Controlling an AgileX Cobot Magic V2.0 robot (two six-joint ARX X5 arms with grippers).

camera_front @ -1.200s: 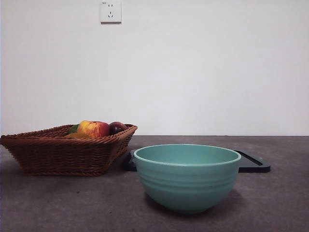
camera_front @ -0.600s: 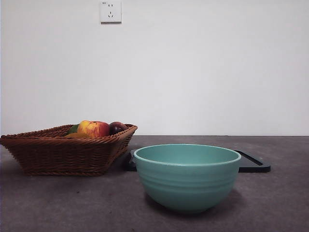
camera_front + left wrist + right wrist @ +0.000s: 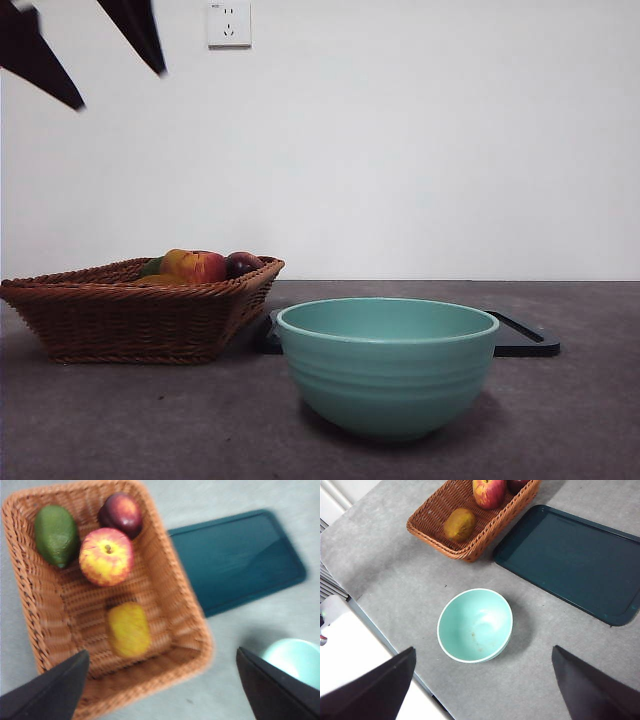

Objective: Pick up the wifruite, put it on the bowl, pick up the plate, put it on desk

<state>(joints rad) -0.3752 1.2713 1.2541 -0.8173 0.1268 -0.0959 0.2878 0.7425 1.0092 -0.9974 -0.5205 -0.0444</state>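
Basket (image 3: 165, 590) woven wicker, rough, brown. Bowl (image 3: 475, 625) glazed ceramic, smooth, teal, faintly ribbed outside. Tray (image 3: 570, 560) dark, flat, smooth, slight sheen. Desk (image 3: 410, 570) grey, matt, mottled. Wifruite (image 3: 128, 629) dull golden-brown skin, matt. Apple (image 3: 106, 556) glossy-ish. My left gripper (image 3: 162, 690) matt black.

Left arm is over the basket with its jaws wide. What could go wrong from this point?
The wifruite lies close under the apple inside the basket, so the open left gripper might nudge the apple or catch the wicker wall on descent. The fruit is oval and smooth-looking, so it may slip or roll from the grip. The bowl sits apart from the basket, so the carry could drop it short.
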